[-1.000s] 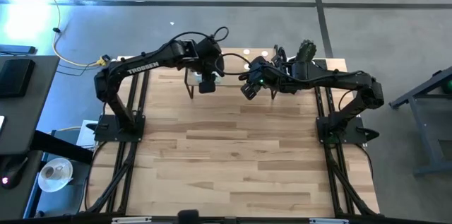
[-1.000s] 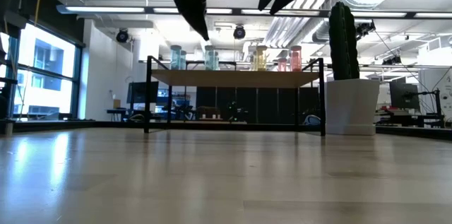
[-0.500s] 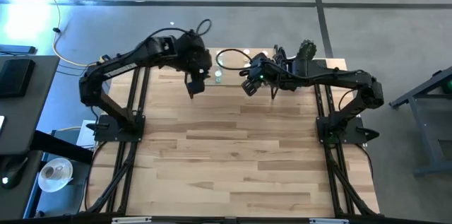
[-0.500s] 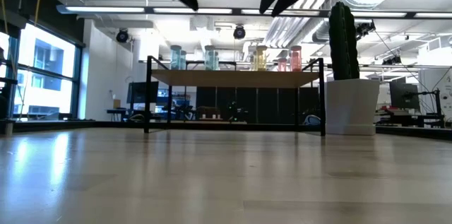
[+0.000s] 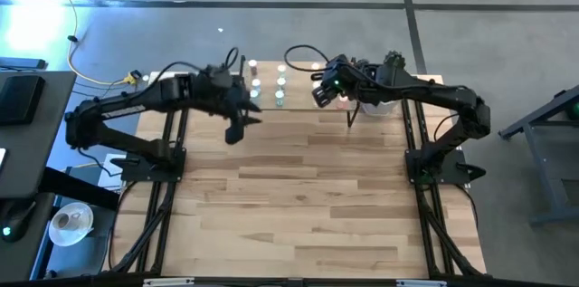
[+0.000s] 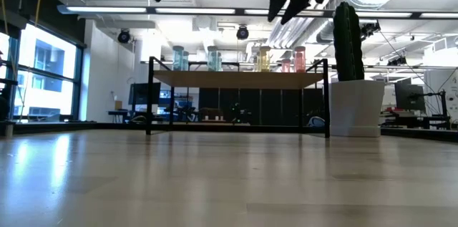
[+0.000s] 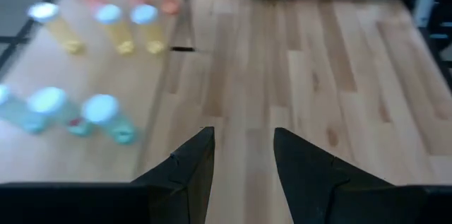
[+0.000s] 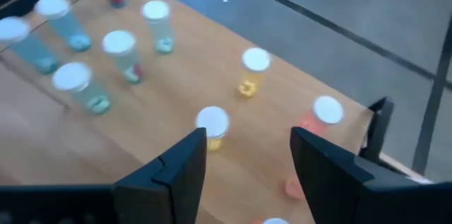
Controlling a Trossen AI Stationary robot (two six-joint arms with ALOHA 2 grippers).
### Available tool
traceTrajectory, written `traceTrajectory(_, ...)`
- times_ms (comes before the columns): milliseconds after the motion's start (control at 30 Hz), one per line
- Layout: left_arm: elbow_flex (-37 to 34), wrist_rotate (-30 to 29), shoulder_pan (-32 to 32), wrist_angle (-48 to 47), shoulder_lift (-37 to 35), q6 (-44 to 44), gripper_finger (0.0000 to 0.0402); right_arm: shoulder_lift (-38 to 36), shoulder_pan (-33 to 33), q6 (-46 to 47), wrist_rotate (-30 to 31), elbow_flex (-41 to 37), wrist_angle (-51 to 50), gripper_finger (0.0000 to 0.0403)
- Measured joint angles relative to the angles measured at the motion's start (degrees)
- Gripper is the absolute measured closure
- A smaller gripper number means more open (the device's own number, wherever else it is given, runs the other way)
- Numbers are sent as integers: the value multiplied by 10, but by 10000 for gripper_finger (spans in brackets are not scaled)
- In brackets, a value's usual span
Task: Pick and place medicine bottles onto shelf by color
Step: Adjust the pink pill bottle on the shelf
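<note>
Since the earlier frames the left arm has swung away from the shelf toward the table's left side, and the right arm has moved in over the shelf's right end.

From above, the table (image 5: 298,196) carries the shelf (image 5: 298,92) along its far edge, with a cactus pot (image 5: 391,62) at the far right corner. In the low view the shelf's board (image 6: 240,79) sits on black legs with the medicine bottles (image 6: 215,59) standing in a row on top: bluish and green ones toward its left end, yellow and red ones toward its right.

The left gripper (image 5: 237,124) hangs just off the shelf's front left corner; its wrist view shows the fingers (image 7: 191,171) a little apart with nothing between them, above bare table. The right gripper (image 5: 323,92) hovers over the shelf's right half, fingers (image 8: 180,167) apart and empty, above a yellow bottle (image 8: 212,126) near a red bottle (image 8: 321,114).

No bottle shows on the tabletop, so the sorting looks nearly or fully done. If a bottle needs shifting, the right gripper should drop straight down over one cap, since neighbours stand close and would tip easily.
</note>
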Motion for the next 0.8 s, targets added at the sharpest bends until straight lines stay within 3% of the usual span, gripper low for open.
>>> traceTrajectory(233, -112, -1, -71, 78, -57, -48, 266, 0, -47, 69, -1, 0, -73, 206)
traceTrajectory(467, -216, -3, -149, 232, -103, -96, 266, 0, -82, 120, -27, 0, -128, 206)
traceTrajectory(800, -255, -59, -219, 258, -119, -124, 266, 0, -109, 131, -46, 0, -146, 206)
